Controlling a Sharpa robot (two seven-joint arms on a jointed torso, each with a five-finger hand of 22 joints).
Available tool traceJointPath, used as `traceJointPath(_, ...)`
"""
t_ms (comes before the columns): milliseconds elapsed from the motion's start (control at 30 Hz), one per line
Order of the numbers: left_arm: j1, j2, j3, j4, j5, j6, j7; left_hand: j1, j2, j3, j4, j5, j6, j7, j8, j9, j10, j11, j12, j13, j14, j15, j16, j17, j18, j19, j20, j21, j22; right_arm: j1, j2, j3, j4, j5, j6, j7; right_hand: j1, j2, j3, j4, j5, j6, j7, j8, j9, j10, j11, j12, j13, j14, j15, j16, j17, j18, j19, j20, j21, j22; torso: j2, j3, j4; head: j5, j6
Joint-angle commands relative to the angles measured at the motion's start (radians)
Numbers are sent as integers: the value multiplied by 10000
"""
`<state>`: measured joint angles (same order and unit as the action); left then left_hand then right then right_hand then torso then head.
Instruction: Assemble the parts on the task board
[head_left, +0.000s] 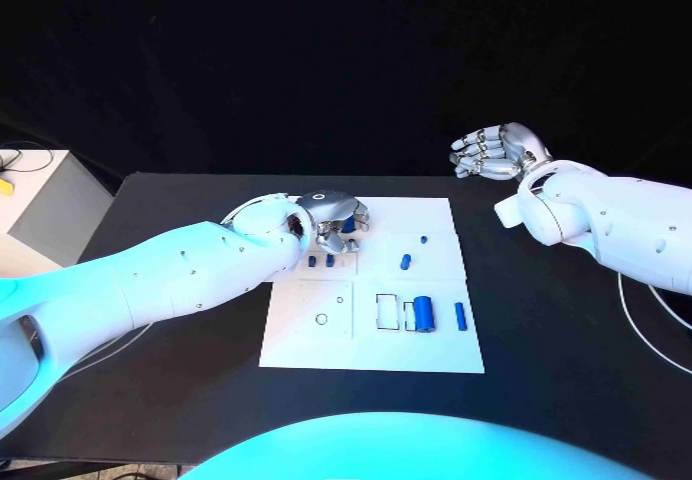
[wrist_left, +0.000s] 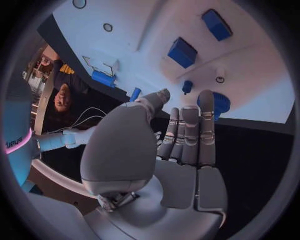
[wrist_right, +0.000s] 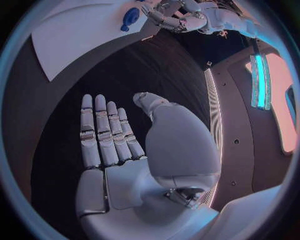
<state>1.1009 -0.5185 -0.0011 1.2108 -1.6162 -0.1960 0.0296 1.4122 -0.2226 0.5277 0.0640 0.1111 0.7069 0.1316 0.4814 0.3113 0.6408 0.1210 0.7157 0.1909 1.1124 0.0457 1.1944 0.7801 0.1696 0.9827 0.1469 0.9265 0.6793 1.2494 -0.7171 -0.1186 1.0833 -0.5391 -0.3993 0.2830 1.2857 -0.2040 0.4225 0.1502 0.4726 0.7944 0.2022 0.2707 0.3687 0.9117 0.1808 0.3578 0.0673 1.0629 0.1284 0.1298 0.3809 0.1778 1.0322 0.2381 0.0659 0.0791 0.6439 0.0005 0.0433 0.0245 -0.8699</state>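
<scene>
Fingers of the left hand (head_left: 332, 215) point down over the far left part of the task board (head_left: 433, 215). The left wrist view shows them straight and side by side with the thumb apart, nothing between them (an empty, open hand above the plate). Just beneath the fingertips in that view sits a round blue part (wrist_left: 219, 102), with a smaller blue peg (wrist_left: 187, 86) beside it and two blocky blue parts (wrist_left: 182, 52) farther along the board. In the head view two short blue parts (head_left: 320, 261) stand just near side of the hand, and another blue piece (head_left: 405, 262) lies toward the board's middle. On the near right part of the board a thick blue cylinder (head_left: 424, 309) lies beside a slimmer blue rod (head_left: 460, 317). The right hand (head_left: 495, 150) hangs off the board, over the dark table top beyond its far right side, fingers extended together and holding nothing.
</scene>
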Motion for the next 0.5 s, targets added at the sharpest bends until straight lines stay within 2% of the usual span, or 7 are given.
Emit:
traceJointPath(33,-7,41,-2,-33,-553,456,-161,41,-24,180,-45,9,173,-1,-122,-84,245,-33,-8,-84,128,-101,194,53,150,67,-40,113,73,-1,7,6,13,-66,68,86,-61,11,73,11,52,41,411,-24,-8,74,-11,70,-15,80,4,-37,-12,64,76,-9,53,-16,4,-2,11,0,-28)
traceJointPath(167,-9,67,-4,-121,-625,548,-218,-27,-64,311,-73,2,307,-24,-251,-164,531,-75,110,-99,292,-111,456,191,140,64,-52,210,144,0,4,7,24,-76,57,86,-61,11,73,11,52,41,411,-24,-8,74,-11,70,-15,80,4,-37,-12,64,76,-9,53,-16,0,12,20,5,-28)
traceJointPath(367,-9,120,-5,-263,-660,588,-256,-19,-24,458,-119,6,455,34,-308,-202,685,-113,216,-89,408,-116,645,300,146,74,-62,295,204,1,15,7,39,-80,56,88,-72,7,85,8,72,44,411,-23,-10,75,-11,70,-16,83,4,-38,-16,64,79,-9,54,-21,1,-4,9,4,-28)
traceJointPath(500,-10,169,-5,-364,-670,611,-266,-22,-28,502,-138,4,499,47,-332,-216,726,-127,245,-88,407,-127,680,279,147,70,-68,323,225,1,23,7,45,-81,58,89,-72,7,85,8,72,44,411,-23,-10,75,-11,70,-16,83,4,-38,-16,64,79,-9,54,-21,-4,2,12,-2,-28)
